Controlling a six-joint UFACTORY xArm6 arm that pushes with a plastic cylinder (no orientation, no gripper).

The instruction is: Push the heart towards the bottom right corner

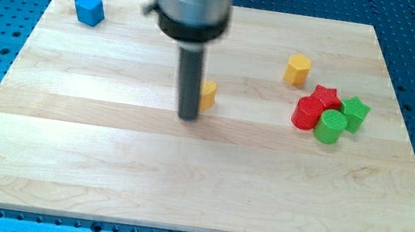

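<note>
My tip (188,116) rests on the wooden board (103,166) near its middle. A small yellow block (208,95), likely the heart, sits just right of the rod, touching or nearly touching it and partly hidden by it. Its shape cannot be made out fully.
A yellow hexagonal block (298,68) lies at upper right. A red star (326,95), a red cylinder (306,114), a green cylinder (330,127) and a green star (354,112) cluster at the right. Blue blocks (88,6) sit at the upper left corner.
</note>
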